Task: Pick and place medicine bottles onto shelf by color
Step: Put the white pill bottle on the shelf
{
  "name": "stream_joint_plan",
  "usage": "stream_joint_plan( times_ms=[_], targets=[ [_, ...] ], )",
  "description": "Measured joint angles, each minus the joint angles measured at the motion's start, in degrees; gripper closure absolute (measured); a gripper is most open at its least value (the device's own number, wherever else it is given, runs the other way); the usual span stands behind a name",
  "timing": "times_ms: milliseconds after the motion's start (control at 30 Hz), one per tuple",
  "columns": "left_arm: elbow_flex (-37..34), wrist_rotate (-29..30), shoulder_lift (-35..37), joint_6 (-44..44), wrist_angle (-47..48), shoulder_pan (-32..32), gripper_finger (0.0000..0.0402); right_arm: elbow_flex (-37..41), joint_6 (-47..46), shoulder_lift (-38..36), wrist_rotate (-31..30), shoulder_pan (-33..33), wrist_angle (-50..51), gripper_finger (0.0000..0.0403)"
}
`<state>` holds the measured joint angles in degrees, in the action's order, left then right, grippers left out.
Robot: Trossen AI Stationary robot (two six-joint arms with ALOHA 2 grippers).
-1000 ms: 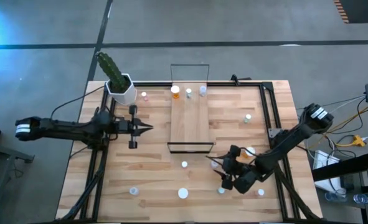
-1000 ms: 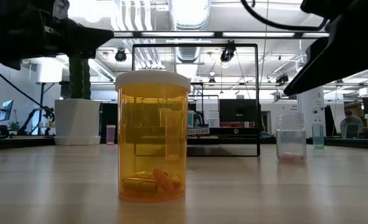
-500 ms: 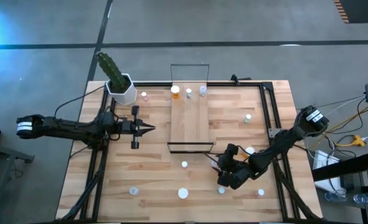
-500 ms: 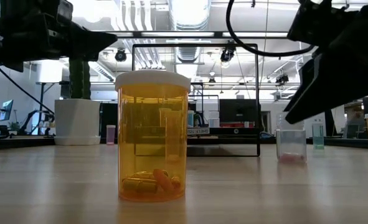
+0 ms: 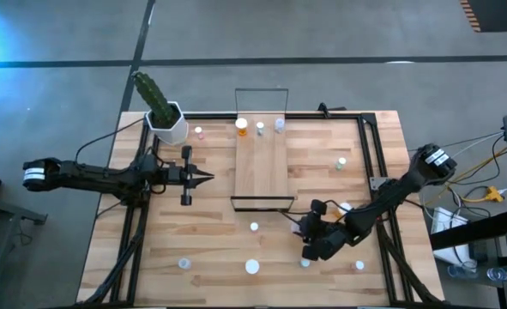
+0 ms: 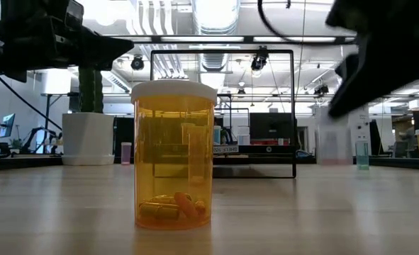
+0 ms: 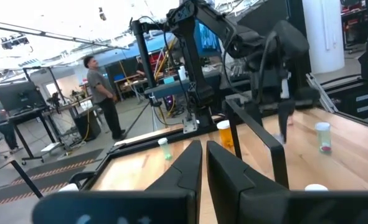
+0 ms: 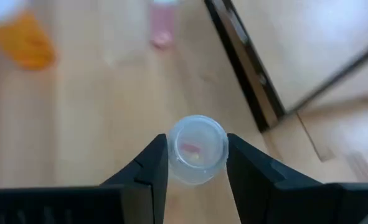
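Note:
My right gripper [image 8: 196, 163] points down near the shelf's near right corner [image 5: 303, 225] and is shut on a small clear medicine bottle [image 8: 197, 149] with pink pills inside. The same bottle shows blurred in the low view [image 6: 332, 145]. The shelf [image 5: 262, 167], a light-wood board with black wire ends, carries three bottles at its far end, one of them orange [image 5: 241, 127]. Other bottles stand upright about the table, among them a large orange one [image 6: 174, 156] near the front edge. My left gripper [image 5: 205, 177] hangs shut and bare left of the shelf. My right gripper pinches the clear bottle between its two fingers, one on each side of the round wall [image 8: 223, 148] near the top. The fingers come from above, pointing down. The bottle stays upright, and in the low view its base seems just clear of the table.
A white pot with a cactus [image 5: 165, 120] stands at the far left corner. Loose bottles [image 5: 254, 227] stand along the near edge [image 5: 184, 263], [image 5: 359, 266], on the right [image 5: 341, 162] and in front of the shelf. Black rails [image 5: 375, 163] run along the table's sides.
My right gripper has come down over the clear bottle, shut on it and risen a little; the bottle, which stood on the table, is now raised and blurred.

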<state>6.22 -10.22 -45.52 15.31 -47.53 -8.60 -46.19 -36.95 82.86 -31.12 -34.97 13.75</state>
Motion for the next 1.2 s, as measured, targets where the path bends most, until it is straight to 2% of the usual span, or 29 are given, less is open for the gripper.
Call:
stream_joint_plan(
  times_ms=[133, 233, 367, 433, 533, 633, 700, 733, 867, 933, 1033, 1133, 1200],
  targets=[
    [0.00, 0.00, -0.05, 0.00, 0.00, 0.02, 0.0395, -3.40, 0.02, -5.46, 3.07, -1.01, 6.06, 0.0284],
    [0.00, 0.02, -0.11, -0.02, 0.04, 0.02, 0.0395, -7.41, -7.25, -9.22, 2.44, -1.68, 19.44, 0.0282],
    [0.00, 0.02, -0.22, 0.00, -0.01, 0.02, 0.0395, -12.10, -18.18, -12.01, -4.15, -1.46, 40.65, 0.0280],
    [0.00, 0.01, -0.22, 0.00, -0.12, 0.02, 0.0395, -13.04, -20.03, -13.33, -8.22, 0.22, 46.59, 0.0281],
    [0.00, 0.02, -0.22, -0.02, -0.47, 0.02, 0.0395, -12.66, -15.96, -16.14, -13.41, 4.54, 46.76, 0.0281],
    [0.00, 0.02, -0.22, -0.02, -0.46, 0.02, 0.0395, -9.80, -3.55, -19.93, -13.11, 11.81, 37.67, 0.0281],
    [0.00, 0.01, -0.22, -0.01, -0.48, 0.02, 0.0395, -6.95, 7.91, -22.22, -8.72, 18.35, 27.45, 0.0281],
    [0.00, 0.02, -0.22, 0.00, -0.48, 0.02, 0.0395, -5.49, 14.57, -23.11, -4.51, 22.17, 21.46, 0.0281],
    [0.00, 0.00, -0.22, 0.00, -0.51, 0.00, 0.0395, -1.40, 31.71, -23.77, 16.82, 39.19, 2.36, 0.0280],
    [0.00, 0.00, -0.22, 0.00, -0.55, 0.00, 0.0395, -1.07, 35.66, -21.63, 26.43, 47.05, -2.27, 0.0280],
    [0.00, 0.01, -0.26, 0.00, -0.55, 0.00, 0.0395, -1.56, 39.41, -16.07, 36.30, 55.04, -7.01, 0.0280],
    [0.00, 0.02, -0.31, 0.00, -0.60, 0.00, 0.0395, -3.99, 41.79, -9.39, 42.95, 58.49, -9.79, 0.0279],
    [0.00, 0.00, -0.57, 0.00, -1.22, 0.00, 0.0395, -6.43, 43.94, -5.06, 43.97, 58.98, -9.80, 0.0279]
  ],
)
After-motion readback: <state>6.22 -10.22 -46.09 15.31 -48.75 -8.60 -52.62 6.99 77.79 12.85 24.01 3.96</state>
